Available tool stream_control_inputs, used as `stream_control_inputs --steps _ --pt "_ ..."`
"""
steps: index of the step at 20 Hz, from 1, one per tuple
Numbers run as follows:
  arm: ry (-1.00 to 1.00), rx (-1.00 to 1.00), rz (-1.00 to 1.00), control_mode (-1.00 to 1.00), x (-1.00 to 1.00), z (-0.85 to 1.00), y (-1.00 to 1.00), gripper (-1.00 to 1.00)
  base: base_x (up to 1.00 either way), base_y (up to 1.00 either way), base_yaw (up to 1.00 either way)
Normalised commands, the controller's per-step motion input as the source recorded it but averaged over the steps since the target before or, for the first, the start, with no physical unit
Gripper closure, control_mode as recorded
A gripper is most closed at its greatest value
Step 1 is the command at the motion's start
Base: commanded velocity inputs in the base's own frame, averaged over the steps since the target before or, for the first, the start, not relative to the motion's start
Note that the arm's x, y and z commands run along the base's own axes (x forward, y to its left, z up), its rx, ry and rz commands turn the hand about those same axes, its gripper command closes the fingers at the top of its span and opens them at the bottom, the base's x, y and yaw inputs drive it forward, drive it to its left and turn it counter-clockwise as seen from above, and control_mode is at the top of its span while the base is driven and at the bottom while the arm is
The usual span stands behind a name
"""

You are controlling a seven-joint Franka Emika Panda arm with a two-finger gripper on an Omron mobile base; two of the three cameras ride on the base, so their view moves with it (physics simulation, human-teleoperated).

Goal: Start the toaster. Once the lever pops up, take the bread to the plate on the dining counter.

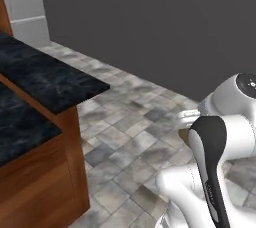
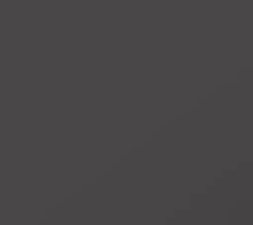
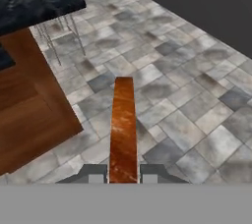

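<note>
The bread (image 3: 122,127) sits clamped edge-on between the jaws of the gripper (image 3: 123,175), its long axis running straight out ahead of the hand over the tiled floor (image 3: 197,100). The dining counter (image 1: 47,79), the black-topped surface, lies off to the left of the held slice, so the carry must likely swing that way; no plate is visible on it from here.

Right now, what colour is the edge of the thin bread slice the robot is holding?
Reddish-brown crust on the thin bread slice, seen best in the hand view.
</note>
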Motion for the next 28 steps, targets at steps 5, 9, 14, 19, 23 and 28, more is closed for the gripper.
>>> stream_control_inputs --steps 5,9,14,19,23,28 --pt "0.00 0.00 0.00 1.00 0.00 0.00 0.00 1.00 0.77 -0.95 -0.10" --pt "0.00 0.00 0.00 1.00 0.00 0.00 0.00 1.00 1.00 -0.64 0.00" --pt "0.00 0.00 0.00 1.00 0.00 0.00 0.00 1.00 1.00 -0.49 0.01" --pt "0.00 0.00 0.00 1.00 0.00 0.00 0.00 1.00 1.00 -0.31 0.14" --pt "0.00 0.00 0.00 1.00 0.00 0.00 0.00 1.00 1.00 -0.31 0.27" --pt "0.00 0.00 0.00 1.00 0.00 0.00 0.00 1.00 1.00 -0.41 0.33"
